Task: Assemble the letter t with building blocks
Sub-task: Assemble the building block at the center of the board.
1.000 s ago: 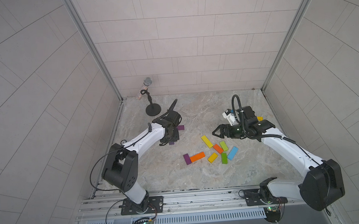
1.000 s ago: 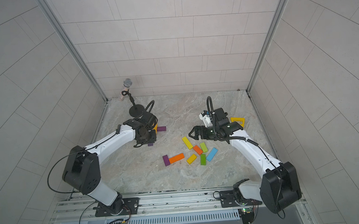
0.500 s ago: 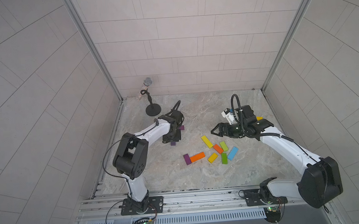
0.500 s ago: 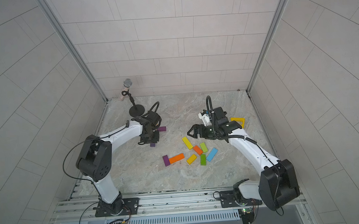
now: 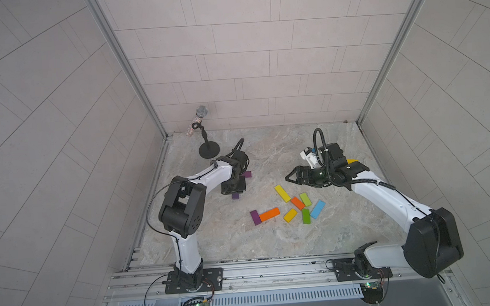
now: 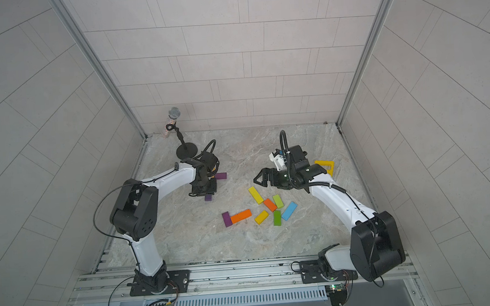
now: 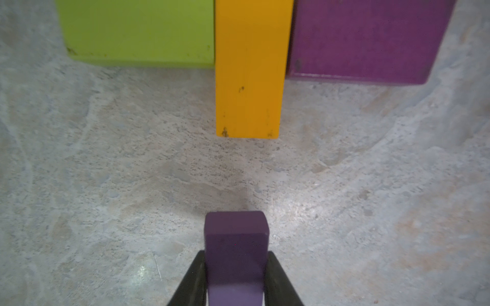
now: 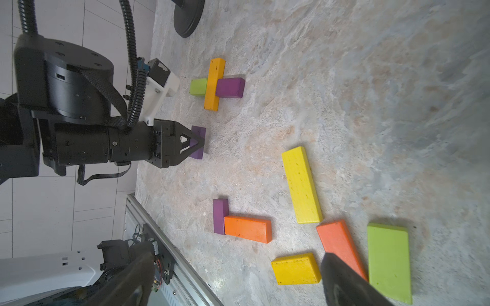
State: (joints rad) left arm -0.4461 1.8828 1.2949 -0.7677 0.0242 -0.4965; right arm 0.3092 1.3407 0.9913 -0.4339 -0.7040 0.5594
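held block: small purple block (image 7: 236,233), pinched between the left gripper (image 7: 236,254) jaws, apart from the yellow bar's free end
partial t: yellow bar (image 7: 249,69) flanked by lime block (image 7: 138,29) and purple side block (image 7: 366,39), toward the surface's back left corner
right gripper (image 8: 238,255): jaws spread, empty, above loose blocks (image 5: 298,203) mid-surface
handling: probably light, rigid, smooth; grip across the long flat sides

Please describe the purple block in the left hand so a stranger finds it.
Start at the corner microphone stand; the left hand hangs just in front of it. The purple block is pinched between its black fingers; the cross's purple arm and the purple piece against an orange block lie free.
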